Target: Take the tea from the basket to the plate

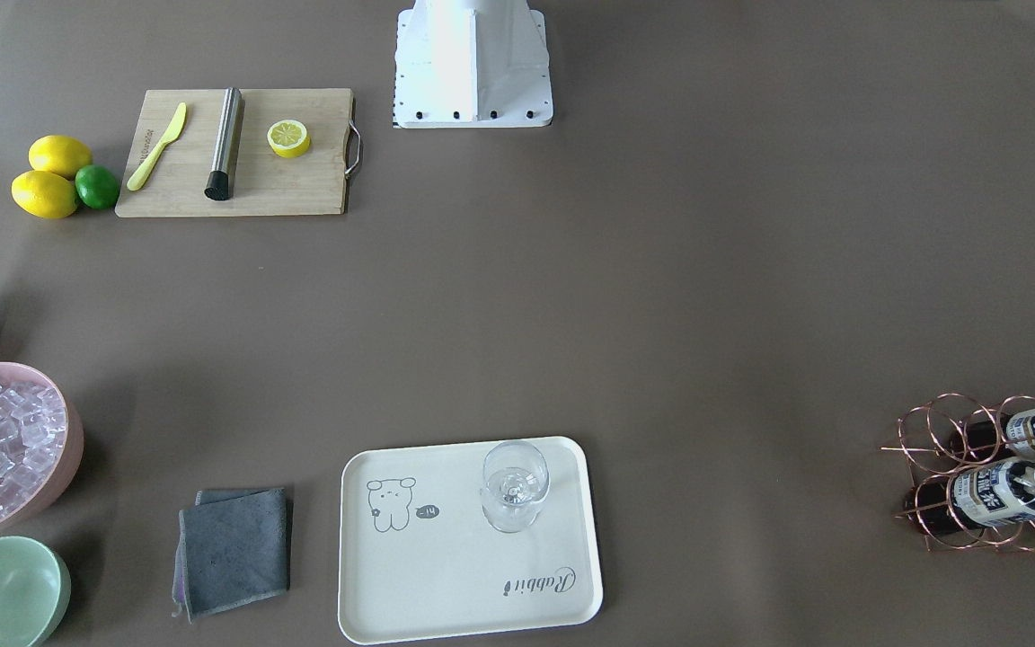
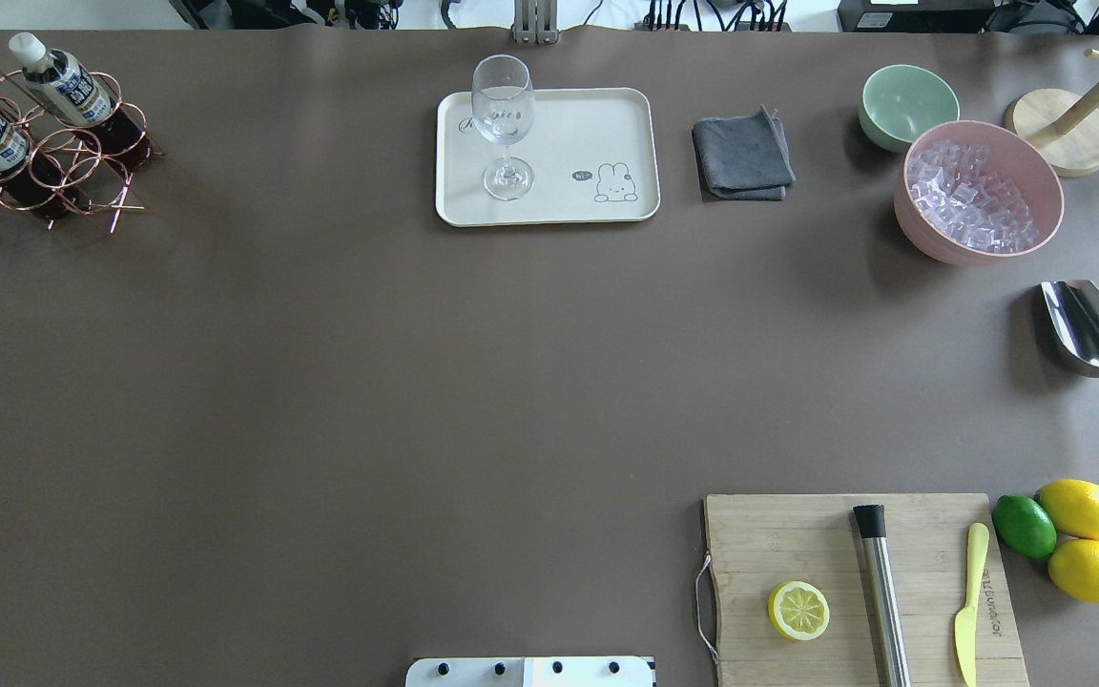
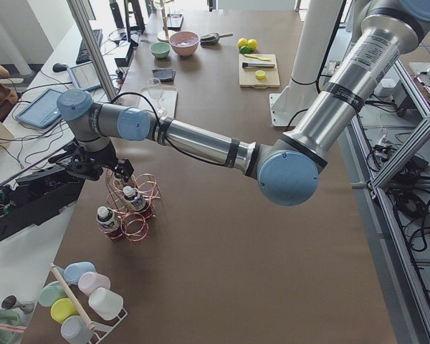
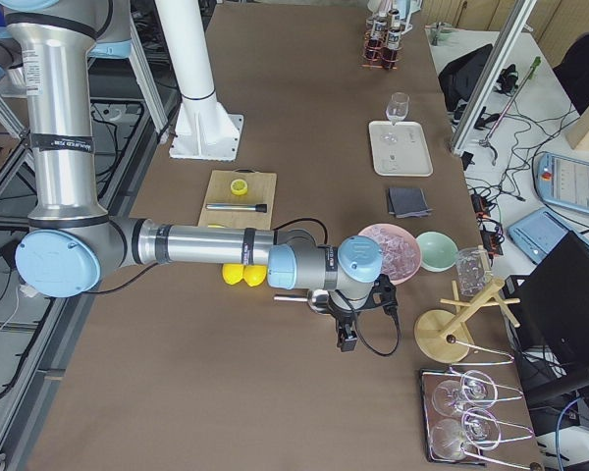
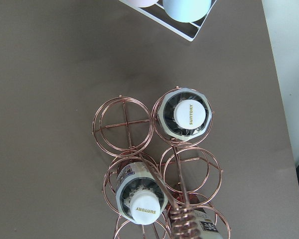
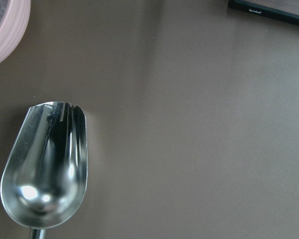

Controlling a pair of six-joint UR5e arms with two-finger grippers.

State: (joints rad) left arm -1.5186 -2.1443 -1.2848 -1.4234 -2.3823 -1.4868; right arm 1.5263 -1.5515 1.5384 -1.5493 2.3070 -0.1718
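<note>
Matte brown table [image 2: 321, 382]: copper wire basket [image 2: 82, 167] at the overhead view's upper left, tea bottles [image 2: 61, 84] upright in its ring cells. Cream plate [image 2: 578, 134] at top centre, well apart, bearing a stemmed glass [image 2: 504, 105]. Above the basket hangs the left gripper [image 3: 86, 166], above the steel scoop [image 6: 45, 169] near the pink ice bowl [image 2: 979, 191] the right gripper [image 4: 356, 312]; both pairs of jaws are wide open.
</note>
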